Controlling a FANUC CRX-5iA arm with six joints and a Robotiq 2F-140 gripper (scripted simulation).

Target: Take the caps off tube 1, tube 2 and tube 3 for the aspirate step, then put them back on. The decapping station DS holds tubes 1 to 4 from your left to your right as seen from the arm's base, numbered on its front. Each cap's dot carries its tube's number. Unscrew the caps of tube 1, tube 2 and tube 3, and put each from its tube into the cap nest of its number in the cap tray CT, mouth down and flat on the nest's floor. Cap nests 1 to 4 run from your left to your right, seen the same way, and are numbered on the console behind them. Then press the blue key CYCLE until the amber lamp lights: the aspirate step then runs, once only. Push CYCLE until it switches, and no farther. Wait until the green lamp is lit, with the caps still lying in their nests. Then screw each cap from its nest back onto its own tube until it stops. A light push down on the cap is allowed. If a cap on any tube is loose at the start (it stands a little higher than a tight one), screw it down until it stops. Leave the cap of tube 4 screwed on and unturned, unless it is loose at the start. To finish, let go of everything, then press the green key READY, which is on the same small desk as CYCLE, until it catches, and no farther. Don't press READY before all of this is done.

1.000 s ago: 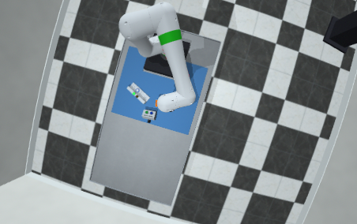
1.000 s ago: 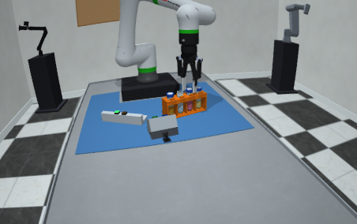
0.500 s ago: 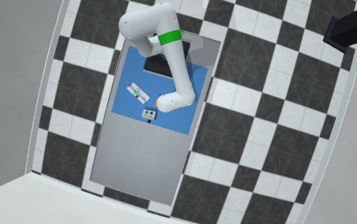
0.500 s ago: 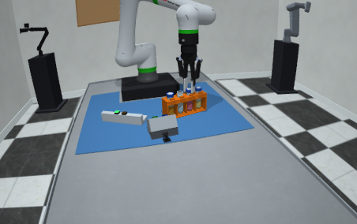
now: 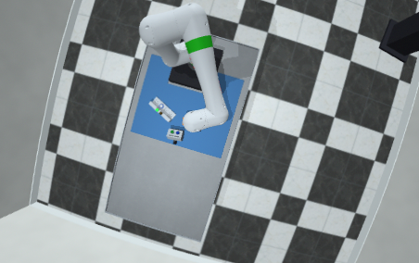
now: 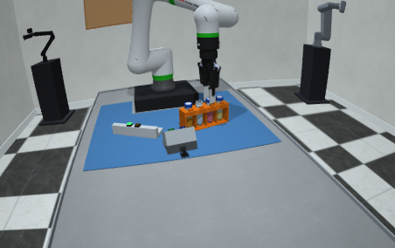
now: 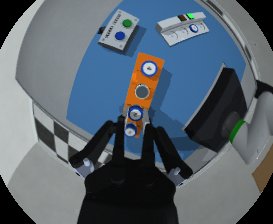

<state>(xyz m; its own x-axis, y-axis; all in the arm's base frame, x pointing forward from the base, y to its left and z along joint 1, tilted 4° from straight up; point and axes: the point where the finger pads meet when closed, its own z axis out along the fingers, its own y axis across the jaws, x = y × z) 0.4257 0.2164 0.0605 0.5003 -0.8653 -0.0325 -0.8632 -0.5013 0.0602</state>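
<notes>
Wrist view first: the pincer (image 7: 134, 135) is clenched on a blue cap (image 7: 131, 128) that sits on a tube in the orange rack (image 7: 151, 63). The cap is second from the end of the rack closest to the camera, with a black finger on each side of it. I can't read the number on its dot, so I can't tell which tube it is.

At that end of the rack is another blue cap (image 7: 136, 113). Beyond the clenched cap comes an open tube (image 7: 141, 91) with a grey mouth and no cap on. The far slot holds another blue-capped tube.

In the exterior view the arm (image 6: 206, 26) comes straight down onto the rack (image 6: 204, 117), and the pincer (image 6: 209, 93) hangs vertical over the tubes. There's a capped tube at each end, (image 6: 188, 105) and (image 6: 218, 98).

Further out, the white cap tray (image 7: 176, 30) lies on the blue mat (image 7: 180, 90), well apart from the rack. One blue cap (image 7: 199, 27) is sitting in it, and a green light (image 7: 189, 16) is glowing on the console strip next to it.

The little key desk (image 7: 108, 35) is also on the mat, between the tray and the rack but off to one side. Its green key (image 7: 127, 23) and blue key (image 7: 120, 35) sit side by side.

The mat covers the arm's end of the grey tabletop (image 5: 161, 185), and the arm's black base (image 6: 161, 98) stands at its back edge.
</notes>
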